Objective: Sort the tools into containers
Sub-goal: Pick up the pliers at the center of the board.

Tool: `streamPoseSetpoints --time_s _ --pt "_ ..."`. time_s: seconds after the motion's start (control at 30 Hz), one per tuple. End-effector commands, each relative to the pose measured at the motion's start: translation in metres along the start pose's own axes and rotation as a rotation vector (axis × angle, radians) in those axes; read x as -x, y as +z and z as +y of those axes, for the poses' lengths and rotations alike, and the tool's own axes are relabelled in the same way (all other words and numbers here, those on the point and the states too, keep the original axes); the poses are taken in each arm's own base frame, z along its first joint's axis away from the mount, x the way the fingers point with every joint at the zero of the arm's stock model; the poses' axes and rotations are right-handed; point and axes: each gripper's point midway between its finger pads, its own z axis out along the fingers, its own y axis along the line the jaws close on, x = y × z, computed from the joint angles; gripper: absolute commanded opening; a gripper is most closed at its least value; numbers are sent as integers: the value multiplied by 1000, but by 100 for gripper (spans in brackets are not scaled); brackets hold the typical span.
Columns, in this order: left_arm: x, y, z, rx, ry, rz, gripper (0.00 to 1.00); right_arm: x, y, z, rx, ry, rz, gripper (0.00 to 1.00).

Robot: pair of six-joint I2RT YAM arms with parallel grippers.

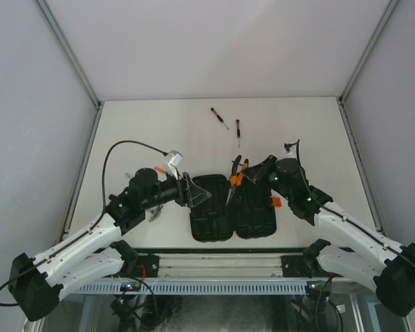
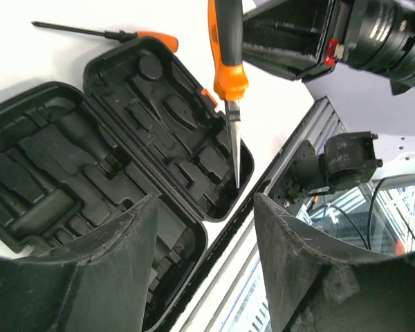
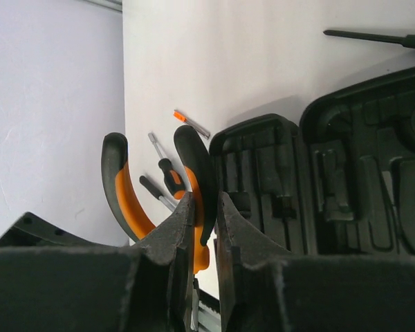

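Since the right tool (image 3: 202,207) clenches one handle of the pliers (image 3: 192,169), which hang nose-down above the open tool case (image 1: 218,218), best hand them to the left tool, let it close on them, then unclamp; the left tool (image 2: 204,207) gapes empty at that case's left edge.

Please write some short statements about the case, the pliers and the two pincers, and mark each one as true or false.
1. The tool case lies open. True.
2. The right pincer is shut on the pliers. True.
3. The left pincer holds a screwdriver. False: it is open and empty.
4. The pliers lie in a slot of the case. False: the right pincer holds them over it.
5. Two screwdrivers lie on the table beyond the case. True.
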Motion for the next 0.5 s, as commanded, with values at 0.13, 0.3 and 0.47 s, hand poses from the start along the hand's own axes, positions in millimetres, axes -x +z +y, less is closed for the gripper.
streamPoseSetpoints --time_s 0.13,0.3,0.47 --pt "14 11 -33 -75 83 -17 62 11 5 59 77 11 -66 0" --pt "7 17 -39 -79 96 7 61 1 9 73 88 -12 -38 0" --pt "2 22 -41 -74 100 22 58 -8 10 85 115 -18 -8 0"
